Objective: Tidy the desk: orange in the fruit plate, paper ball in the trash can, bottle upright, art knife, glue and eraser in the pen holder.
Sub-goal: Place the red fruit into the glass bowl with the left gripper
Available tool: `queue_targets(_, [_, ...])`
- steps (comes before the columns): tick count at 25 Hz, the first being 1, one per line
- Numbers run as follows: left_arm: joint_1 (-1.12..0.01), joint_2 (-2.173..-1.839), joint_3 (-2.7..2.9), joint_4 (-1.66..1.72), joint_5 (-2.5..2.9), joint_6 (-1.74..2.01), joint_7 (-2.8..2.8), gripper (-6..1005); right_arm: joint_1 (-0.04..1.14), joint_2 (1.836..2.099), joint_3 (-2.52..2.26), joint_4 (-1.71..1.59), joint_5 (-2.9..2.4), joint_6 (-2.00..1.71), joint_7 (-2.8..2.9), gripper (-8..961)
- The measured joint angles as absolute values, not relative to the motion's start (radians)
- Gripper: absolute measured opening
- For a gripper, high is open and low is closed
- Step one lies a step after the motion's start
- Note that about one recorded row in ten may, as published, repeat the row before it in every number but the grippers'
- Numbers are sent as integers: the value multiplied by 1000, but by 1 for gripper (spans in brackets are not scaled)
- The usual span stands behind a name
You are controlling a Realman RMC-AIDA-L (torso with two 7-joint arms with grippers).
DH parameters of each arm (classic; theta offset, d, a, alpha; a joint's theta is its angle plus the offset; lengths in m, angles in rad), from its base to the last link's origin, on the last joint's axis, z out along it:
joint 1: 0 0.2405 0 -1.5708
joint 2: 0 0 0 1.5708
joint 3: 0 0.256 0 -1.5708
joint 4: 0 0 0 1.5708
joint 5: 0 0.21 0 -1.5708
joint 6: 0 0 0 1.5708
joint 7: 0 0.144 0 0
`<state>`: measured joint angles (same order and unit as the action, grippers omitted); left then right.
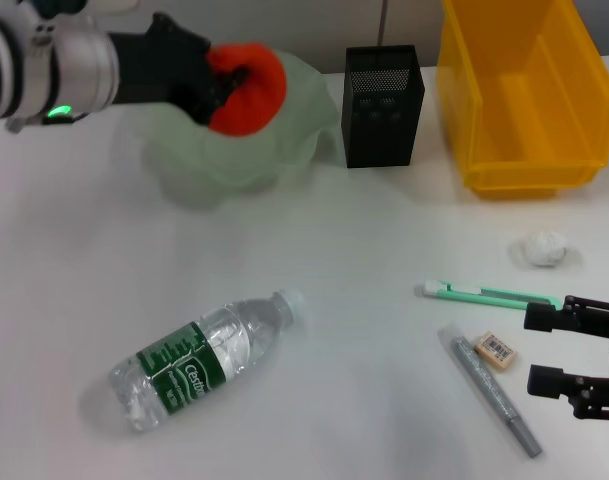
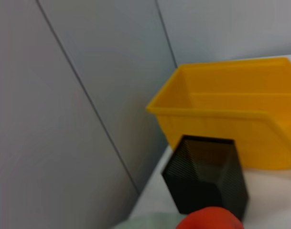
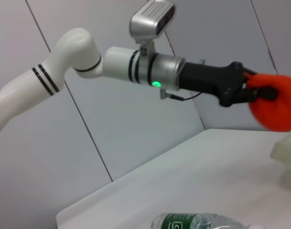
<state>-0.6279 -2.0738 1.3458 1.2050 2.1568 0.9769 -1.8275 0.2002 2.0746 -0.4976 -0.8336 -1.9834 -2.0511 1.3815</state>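
Gripping the orange [image 1: 249, 90], the left gripper [image 1: 224, 85] holds it above the fruit plate [image 1: 284, 150], over the bowl's wavy rim rather than resting in it. Just right of the claw stands the pen holder [image 1: 382, 105], and beyond that the trash can [image 1: 524, 100], both near the table's far edge. Well below the claw the bottle [image 1: 199, 360] lies on its side with bare tabletop around it. The right gripper [image 1: 574, 350] sits spread by the eraser [image 1: 496, 350], near the paper ball [image 1: 542, 248].

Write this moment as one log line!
left claw: holding orange above fruit plate | right claw: idle, open
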Motion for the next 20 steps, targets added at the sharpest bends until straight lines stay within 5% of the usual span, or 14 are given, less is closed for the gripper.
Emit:
queue_targets(8, [-706, -2075, 1404, 1047, 2157, 742, -1802, 58, 189, 2074, -496, -807, -1985, -2052, 1373, 767])
queue_targets(20, [-738, -2079, 1509, 879, 2169, 529, -1791, 126, 187, 2074, -504, -797, -1985, -2052, 1356, 767])
